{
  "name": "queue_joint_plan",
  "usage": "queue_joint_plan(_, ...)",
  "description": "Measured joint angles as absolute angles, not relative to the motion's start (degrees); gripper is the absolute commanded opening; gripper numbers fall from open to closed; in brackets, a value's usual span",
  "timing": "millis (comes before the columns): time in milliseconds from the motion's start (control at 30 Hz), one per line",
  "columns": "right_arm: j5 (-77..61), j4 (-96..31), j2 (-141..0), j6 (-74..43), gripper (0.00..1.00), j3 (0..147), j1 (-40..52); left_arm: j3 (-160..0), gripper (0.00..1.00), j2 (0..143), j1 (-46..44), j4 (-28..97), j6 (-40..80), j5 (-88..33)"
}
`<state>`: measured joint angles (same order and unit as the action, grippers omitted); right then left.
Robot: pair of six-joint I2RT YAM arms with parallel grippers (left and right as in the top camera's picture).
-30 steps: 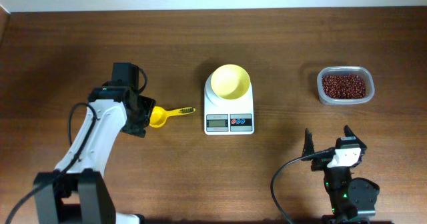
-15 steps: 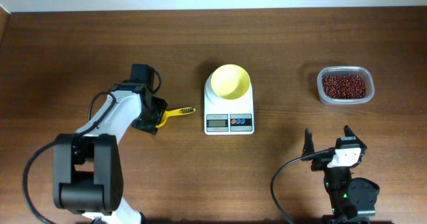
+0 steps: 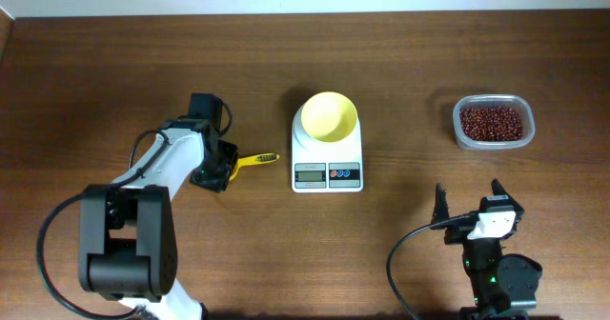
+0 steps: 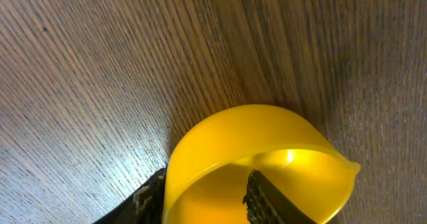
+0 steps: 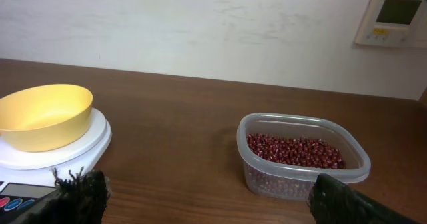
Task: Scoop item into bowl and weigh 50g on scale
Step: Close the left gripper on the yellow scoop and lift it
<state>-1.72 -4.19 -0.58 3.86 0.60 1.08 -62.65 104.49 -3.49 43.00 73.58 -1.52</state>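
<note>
2 arms work at the brown worktop (image 3: pixel 95 63). The left hand (image 3: pixel 212 165) sits over the cup end of a yellow scoop (image 3: pixel 248 160), just left of the scale (image 3: pixel 327 154). In the left wrist view, 1 of its fingers (image 4: pixel 267 201) is inside the cup and the other is outside the wall. They do not yet pinch that wall but only straddle it. The scoop's handle points toward the scale.

The white scale is at the middle of the worktop, with its display and buttons on the near side. The pale-yellow bowl (image 3: pixel 329 116) stands on its platform, its inside showing bare yellow.

The beans (image 3: pixel 492 123) lie in a clear container (image 3: pixel 458 120), well to the right of the scale. The right hand (image 3: pixel 468 196) hangs near the front edge, on the near side of the container. Its jaws are spread wide and grasp nothing.
</note>
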Motion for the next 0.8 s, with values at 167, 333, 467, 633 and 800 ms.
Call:
queue_joint_plan(167, -1.74, -4.19, -0.58, 3.86, 0.99, 0.6, 1.08, -62.65, 0.13, 104.49, -3.49, 43.03, 73.76, -1.52)
queue_joint_plan(333, -1.74, -4.19, -0.58, 3.92, 0.99, 0.6, 1.08, -62.65, 0.0, 104.49, -3.46, 43.07, 73.87, -1.52)
queue_joint_plan(467, -1.72, -4.19, -0.58, 3.88, 0.99, 0.6, 1.08, -62.65, 0.0, 104.49, -2.13, 45.25, 73.8, -1.54)
queue_joint_plan(633, -1.74, -4.19, -0.58, 3.88, 0.99, 0.6, 1.08, -62.67, 0.0, 104.49, 2.2, 47.64, 71.7, -2.2)
queue_joint_plan(800, -1.74, -4.19, -0.58, 3.88, 0.99, 0.6, 1.08, -62.7, 0.0, 104.49, 3.75, 47.83, 68.23, -3.88)
